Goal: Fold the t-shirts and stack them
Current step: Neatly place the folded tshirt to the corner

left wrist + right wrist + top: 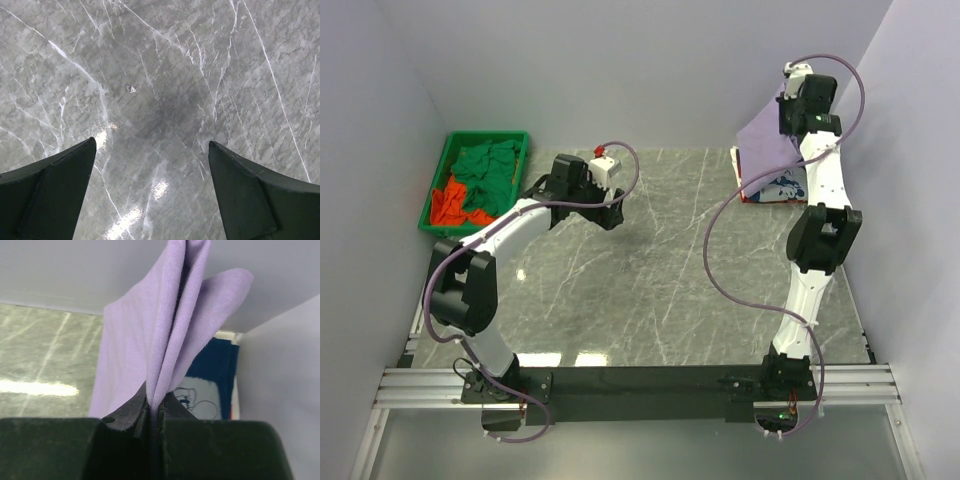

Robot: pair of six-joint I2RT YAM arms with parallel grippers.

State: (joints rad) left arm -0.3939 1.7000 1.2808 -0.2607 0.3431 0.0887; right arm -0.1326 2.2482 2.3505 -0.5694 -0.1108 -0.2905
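Tightly, right gripper (154, 412) pinches a soft lavender t-shirt (145, 345) fanning above its 2 fingers; left gripper (152, 190) spread over veined marble table (180, 70).

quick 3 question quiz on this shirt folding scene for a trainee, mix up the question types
1. True or false: the left end effector is holding cloth.
2. What colour is the t-shirt clamped in the right end effector? A navy, B lavender, C yellow.
3. Fill in: the green and orange-red t-shirts lie in a green plastic ___.

Key: 1 false, it is open over bare table; 2 B; 3 bin.
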